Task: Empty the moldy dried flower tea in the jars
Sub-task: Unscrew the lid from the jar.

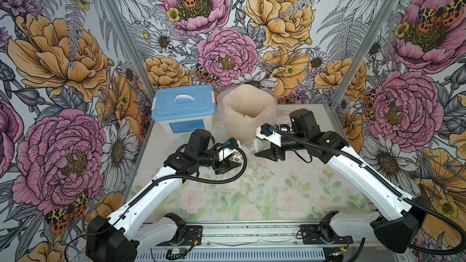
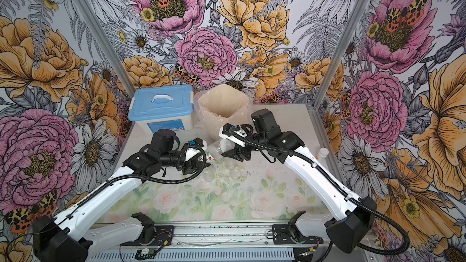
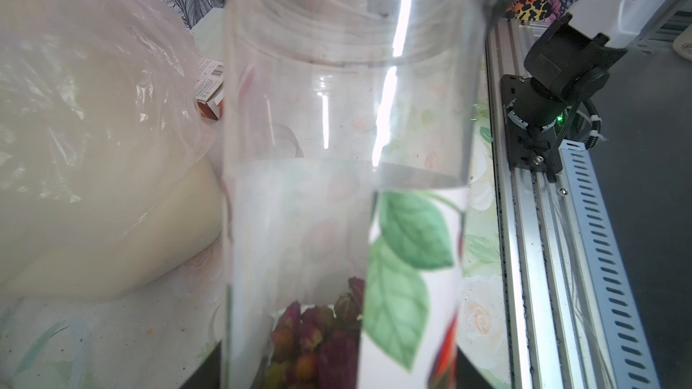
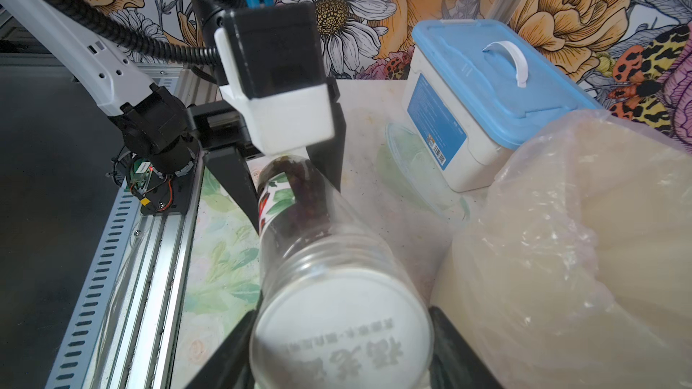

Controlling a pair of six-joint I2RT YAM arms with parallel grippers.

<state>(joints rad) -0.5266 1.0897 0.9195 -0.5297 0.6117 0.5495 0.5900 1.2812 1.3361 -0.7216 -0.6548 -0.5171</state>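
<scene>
A wide clear jar (image 1: 248,148) with a leaf-printed label (image 3: 406,256) is held tilted above the table between my two grippers, lid end higher. The moldy dried flower tea (image 3: 318,331), dark red buds, is piled at the jar's base end, also visible in the right wrist view (image 4: 305,196). My left gripper (image 1: 233,163) is shut on the base end of the jar, a finger on each side (image 4: 239,185). My right gripper (image 4: 340,349) is shut on the jar's white lid (image 4: 340,331), its black fingers (image 4: 449,346) pressing both sides. Faint plain clear jars (image 1: 254,165) stand on the table just in front.
A beige bin lined with a clear bag (image 1: 248,112) stands right behind the jar. The blue-lidded white box (image 1: 184,107) is to its left, with a clear round lid (image 4: 412,166) lying beside it. A small white-capped bottle (image 2: 322,153) stands at the right edge.
</scene>
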